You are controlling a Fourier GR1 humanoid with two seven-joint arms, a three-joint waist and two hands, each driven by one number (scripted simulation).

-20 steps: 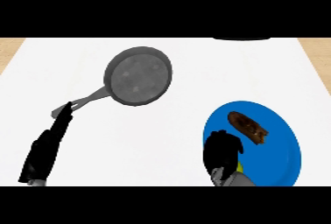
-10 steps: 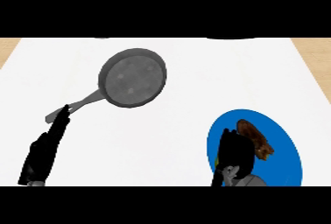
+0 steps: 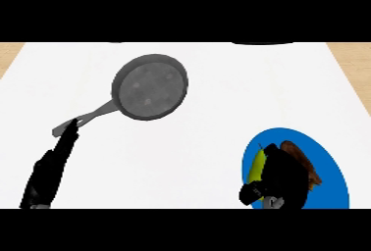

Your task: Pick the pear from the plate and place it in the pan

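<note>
With the right hand (image 3: 279, 179) covering the yellow-green pear (image 3: 304, 164) on the blue plate (image 3: 333, 193) at 4 o'clock, its closure impossible to tell, wrap the fruit's middle fully before lifting toward the pan (image 3: 150, 87) at 11 o'clock

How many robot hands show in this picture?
2. The left hand is at the lower left, near the handle of the pan; the right hand is over the blue plate at the lower right.
</note>
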